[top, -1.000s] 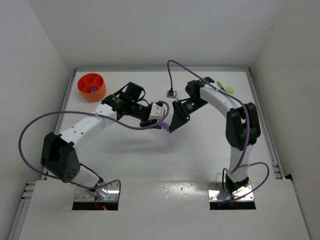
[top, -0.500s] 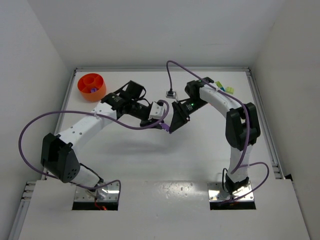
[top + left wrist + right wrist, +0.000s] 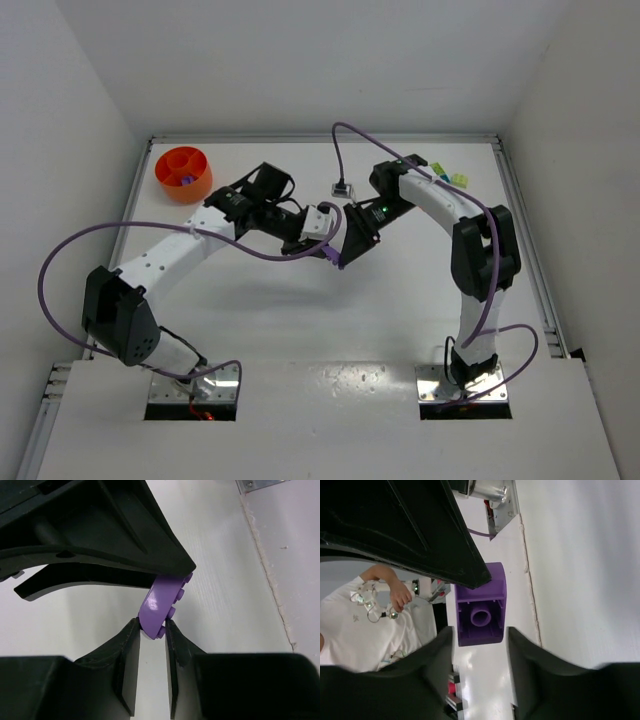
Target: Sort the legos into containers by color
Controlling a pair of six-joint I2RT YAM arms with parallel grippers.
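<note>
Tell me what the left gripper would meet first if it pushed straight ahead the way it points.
The purple lego brick, sitting between the left gripper's fingertips; just beyond, the right gripper's finger, depth unclear.

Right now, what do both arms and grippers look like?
On the left arm and right arm: white links, black joint housings, a looping purple cable on each. The left gripper and right gripper are matte black, each with two tapered fingers.

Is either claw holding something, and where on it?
The left gripper pinches a purple lego brick by one end; whether the right gripper also grips cannot be told.
</note>
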